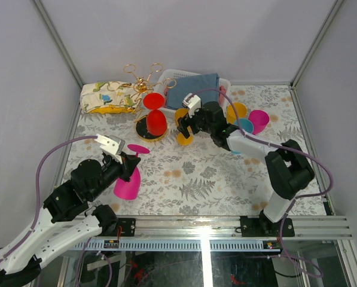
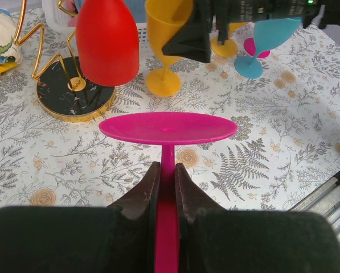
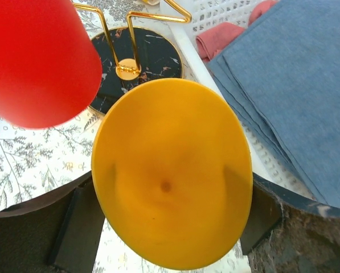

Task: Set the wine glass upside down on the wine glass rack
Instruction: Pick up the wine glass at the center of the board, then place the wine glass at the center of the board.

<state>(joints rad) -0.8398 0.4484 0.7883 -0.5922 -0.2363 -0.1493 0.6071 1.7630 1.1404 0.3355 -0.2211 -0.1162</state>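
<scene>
Left gripper (image 2: 167, 172) pinches pink glass (image 2: 168, 128), inverted; right gripper (image 3: 167, 223) straddles yellow glass (image 3: 170, 165), grip unclear. Red glass (image 2: 107, 40) hangs on rack (image 2: 60, 101); five remain.

glass (image 1: 156, 121) on rack (image 1: 143, 127), basket (image 1: 173, 73) behind — cloth (image 1: 193, 89) inside

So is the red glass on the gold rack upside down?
Yes, upside down. The red glass hangs on the gold rack, bowl mouth facing down, round foot on top.

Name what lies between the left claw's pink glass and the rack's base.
Left wrist view: only bare tablecloth between pink glass and rack base.
</scene>
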